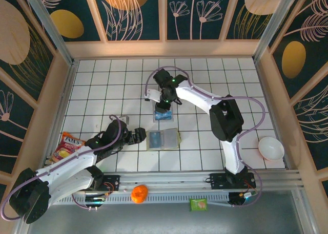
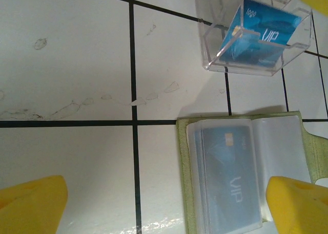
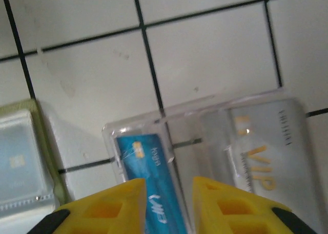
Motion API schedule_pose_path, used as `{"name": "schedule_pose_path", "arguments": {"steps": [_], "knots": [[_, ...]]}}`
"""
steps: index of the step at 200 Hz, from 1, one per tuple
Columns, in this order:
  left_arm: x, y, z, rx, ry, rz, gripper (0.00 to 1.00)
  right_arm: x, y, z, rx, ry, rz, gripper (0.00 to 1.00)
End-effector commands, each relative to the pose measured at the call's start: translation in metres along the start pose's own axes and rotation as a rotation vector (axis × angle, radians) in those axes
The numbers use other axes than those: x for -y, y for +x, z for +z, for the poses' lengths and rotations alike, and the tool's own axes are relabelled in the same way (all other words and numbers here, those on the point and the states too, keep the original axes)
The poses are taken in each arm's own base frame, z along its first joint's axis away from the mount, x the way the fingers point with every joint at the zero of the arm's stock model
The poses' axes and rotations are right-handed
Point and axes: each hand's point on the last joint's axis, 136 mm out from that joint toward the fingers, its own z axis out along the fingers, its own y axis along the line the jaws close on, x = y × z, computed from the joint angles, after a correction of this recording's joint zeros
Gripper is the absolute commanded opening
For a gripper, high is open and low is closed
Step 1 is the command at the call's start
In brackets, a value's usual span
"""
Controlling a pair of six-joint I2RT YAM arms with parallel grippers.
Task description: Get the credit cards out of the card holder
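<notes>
Right claw [image 3: 168,187] narrow, nothing pinched, above clear box [image 3: 205,104]: blue card [image 3: 141,152], pale card [image 3: 261,157] already in. Left claw [image 2: 166,206] wide over card holder [image 2: 181,193]; last card [image 2: 230,188] still sleeved, imo.

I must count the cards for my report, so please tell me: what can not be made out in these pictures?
- Left wrist view: the bottom edge cuts off the card holder, and the left gripper covers part of its right page.
- Right wrist view: the blue card runs down between the fingers of the right gripper; whether it is gripped cannot be told.
- Top view: the right arm hides part of the clear box.
</notes>
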Motion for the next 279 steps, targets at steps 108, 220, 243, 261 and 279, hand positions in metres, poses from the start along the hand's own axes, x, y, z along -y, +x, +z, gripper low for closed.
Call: {"name": "schedule_pose_path", "arguments": {"steps": [108,220,243,261,279], "knots": [[-0.014,-0.029,-0.007,0.176,-0.061,-0.069,0.99,-0.043,-0.047,-0.089,0.622,0.114,0.752,0.38],[-0.024,-0.021,-0.015,0.202,-0.042,-0.085,0.99,-0.164,0.022,0.040,0.109,0.234,0.587,0.39],[-0.024,-0.018,-0.015,0.198,-0.029,-0.085,0.99,-0.160,0.020,0.038,0.115,0.262,0.576,0.39],[-0.024,-0.017,-0.015,0.197,-0.027,-0.085,0.99,-0.159,0.021,0.040,0.105,0.265,0.571,0.40],[-0.022,-0.018,-0.014,0.197,-0.021,-0.082,0.98,-0.162,0.025,0.048,0.078,0.257,0.567,0.40]]}}
